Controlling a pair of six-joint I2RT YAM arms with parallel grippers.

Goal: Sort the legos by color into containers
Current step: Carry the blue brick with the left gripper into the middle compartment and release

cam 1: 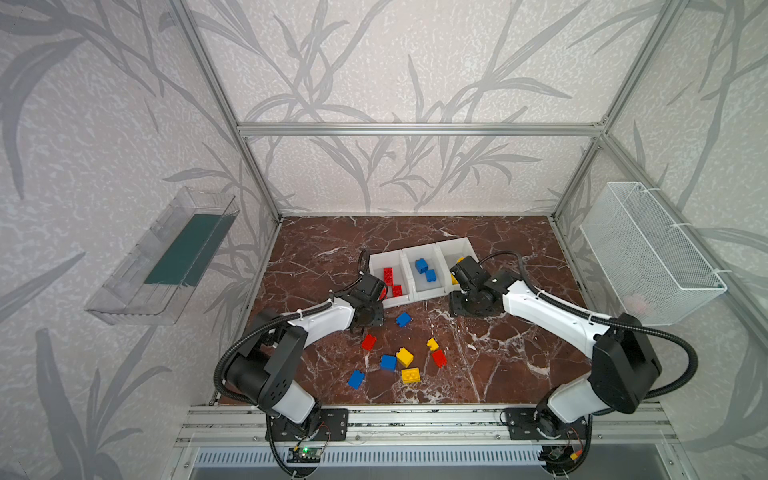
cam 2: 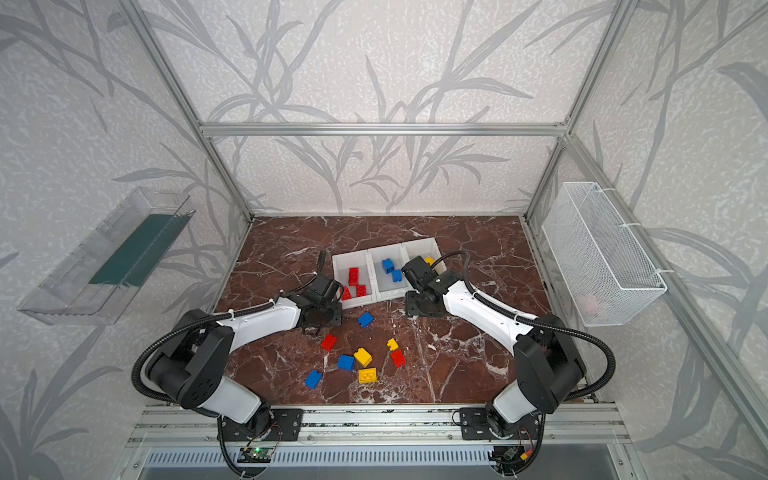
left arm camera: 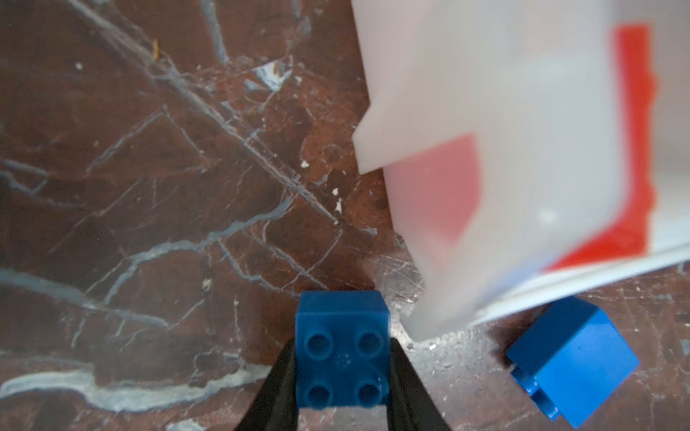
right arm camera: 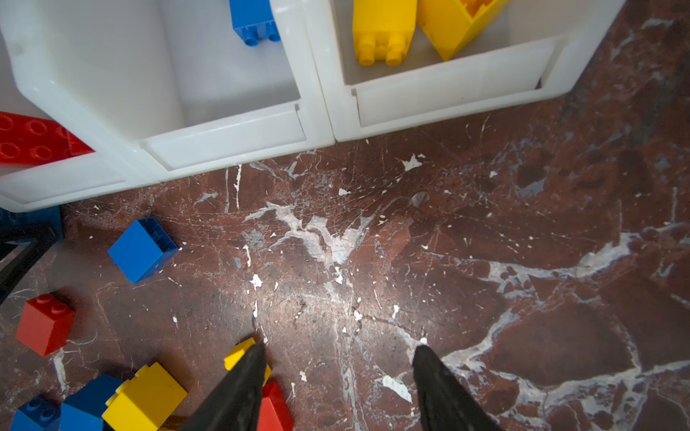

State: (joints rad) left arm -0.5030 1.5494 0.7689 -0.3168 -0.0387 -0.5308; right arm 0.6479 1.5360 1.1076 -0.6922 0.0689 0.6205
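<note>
My left gripper (left arm camera: 342, 373) is shut on a blue lego (left arm camera: 342, 350), studs facing the camera, just off the corner of the white bin of red legos (left arm camera: 485, 149). In both top views that gripper (cam 1: 368, 316) sits in front of the red bin (cam 1: 376, 262) and hides the held brick. The blue bin (cam 1: 409, 258) and the yellow bin (cam 1: 451, 248) stand beside it. My right gripper (right arm camera: 339, 350) is open and empty above bare marble in front of the yellow bin (right arm camera: 448, 89). Loose legos lie between the arms: blue (cam 1: 403, 319), red (cam 1: 368, 342), yellow (cam 1: 404, 356).
More loose bricks lie nearer the front: blue (cam 1: 355, 379), yellow (cam 1: 410, 375), red (cam 1: 439, 358). A wire basket (cam 1: 648, 253) hangs on the right wall and a clear tray (cam 1: 166, 257) on the left wall. Aluminium frame posts bound the marble floor.
</note>
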